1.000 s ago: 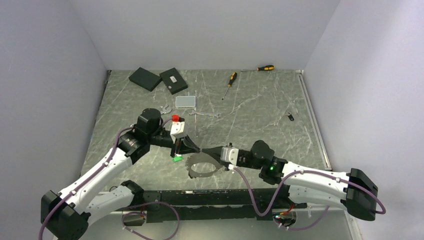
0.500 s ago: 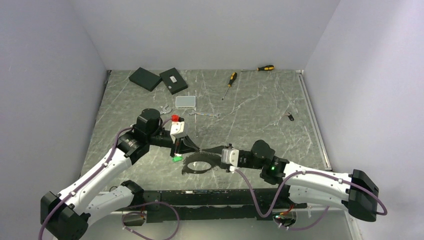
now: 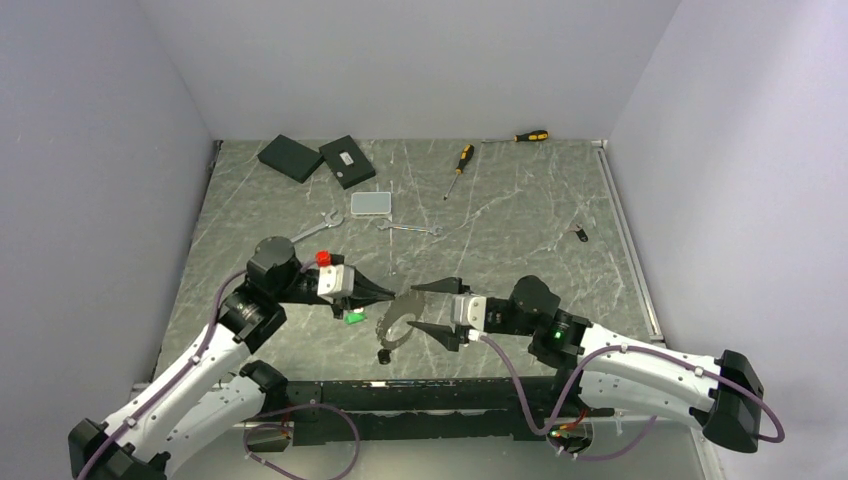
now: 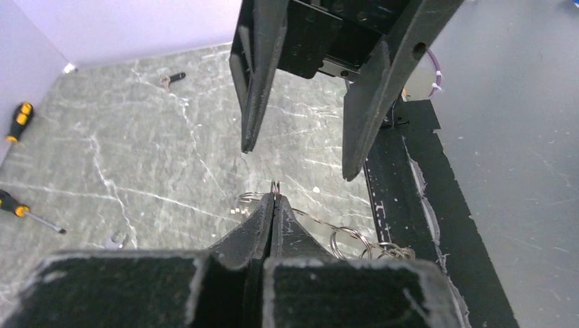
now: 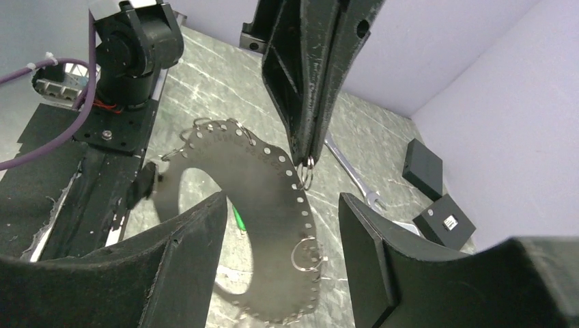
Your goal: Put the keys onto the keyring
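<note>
1. Near 6 o'clock on the bench (image 3: 500, 215), the keyring (image 3: 398, 322) sits tilted between both arms.
2. Left fingers (image 3: 375, 292) are clenched on a small split ring at its 12 o'clock rim.
3. Right fingers (image 3: 437, 286) are released, spread wide with the keyring between them.
4. A green-tagged key (image 3: 352, 318) lies at its 9 o'clock.

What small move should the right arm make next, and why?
Probably close the right gripper on the keyring: its jaws stand open around it, while the shut left gripper alone pinches a small ring on it.
</note>
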You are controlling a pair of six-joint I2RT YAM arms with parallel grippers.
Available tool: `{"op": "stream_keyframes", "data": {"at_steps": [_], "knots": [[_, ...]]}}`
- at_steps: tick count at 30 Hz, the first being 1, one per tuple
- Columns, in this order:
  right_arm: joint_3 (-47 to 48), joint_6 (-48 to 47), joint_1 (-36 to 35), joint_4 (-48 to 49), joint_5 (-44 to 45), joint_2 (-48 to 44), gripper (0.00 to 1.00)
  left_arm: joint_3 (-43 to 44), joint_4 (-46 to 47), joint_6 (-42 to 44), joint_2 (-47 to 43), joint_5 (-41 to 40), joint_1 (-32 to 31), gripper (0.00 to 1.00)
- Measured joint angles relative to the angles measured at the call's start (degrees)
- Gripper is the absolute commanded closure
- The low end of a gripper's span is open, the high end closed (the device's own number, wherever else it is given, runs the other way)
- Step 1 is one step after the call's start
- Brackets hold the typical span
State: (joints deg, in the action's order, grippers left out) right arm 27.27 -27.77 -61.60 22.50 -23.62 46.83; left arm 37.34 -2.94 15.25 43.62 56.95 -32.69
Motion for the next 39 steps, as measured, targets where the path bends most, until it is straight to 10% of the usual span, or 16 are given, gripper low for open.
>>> {"op": "stream_keyframes", "data": {"at_steps": [20,39], "knots": [[5.35,0.31,0.46,-3.34,-4.98,3.63,0.44,-14.95,33.79,-2.05,-9.66,4.96,0.00,1.00],[7.23,2.03,0.46,-0.42,-8.96,2.60,0.62,-19.43,74.66,-19.96,1.66,5.97,0.15,1.00]]}}
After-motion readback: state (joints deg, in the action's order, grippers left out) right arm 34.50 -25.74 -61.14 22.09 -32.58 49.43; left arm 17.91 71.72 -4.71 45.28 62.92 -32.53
